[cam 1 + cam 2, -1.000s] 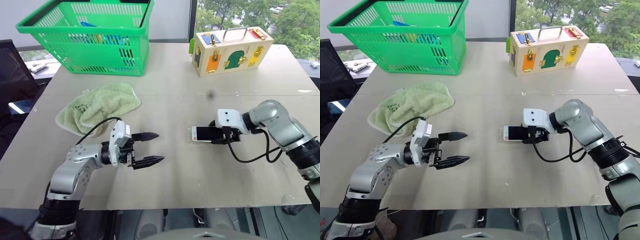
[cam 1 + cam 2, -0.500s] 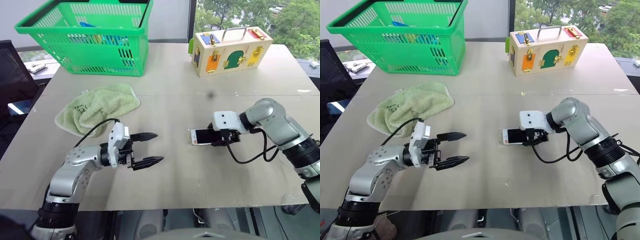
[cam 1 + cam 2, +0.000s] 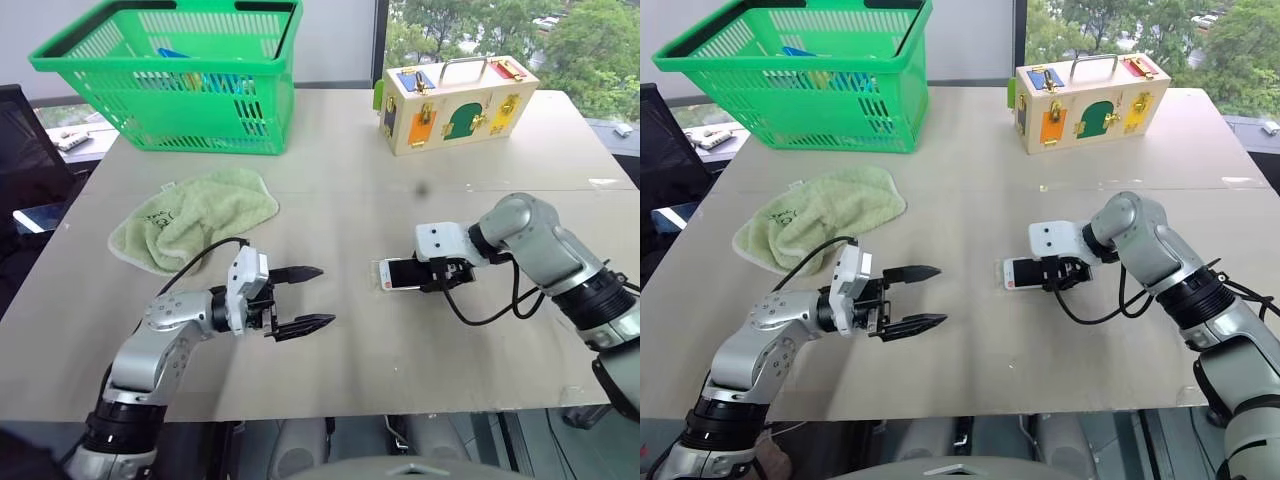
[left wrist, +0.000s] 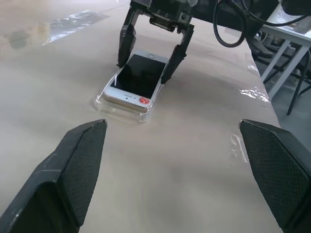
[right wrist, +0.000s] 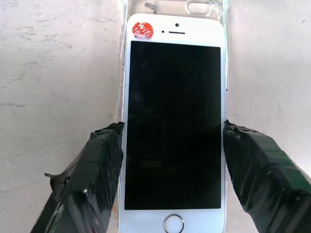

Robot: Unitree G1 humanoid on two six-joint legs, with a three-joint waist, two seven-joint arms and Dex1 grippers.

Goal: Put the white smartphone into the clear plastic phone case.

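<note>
The white smartphone [image 5: 172, 121] lies screen up on the clear plastic phone case [image 5: 201, 6], whose glossy rim [image 4: 116, 108] sticks out past the phone's end with the red sticker. My right gripper [image 3: 432, 275] reaches down over the phone's other end. Its two fingers [image 5: 104, 160] press on the phone's long sides, so it is shut on the phone. My left gripper [image 3: 322, 296] hovers above the table some way to the left of the phone, pointing at it. It is wide open with nothing between its fingers [image 4: 73, 160].
A green basket [image 3: 170, 90] with items inside stands at the back left. A crumpled green towel [image 3: 195, 215] lies in front of it. A wooden lock box [image 3: 460, 100] sits at the back right. The table's front edge [image 3: 350, 410] is close below both arms.
My right wrist has tipped slightly further over the phone, its grip unchanged. The left gripper has moved slightly toward the phone, open.
</note>
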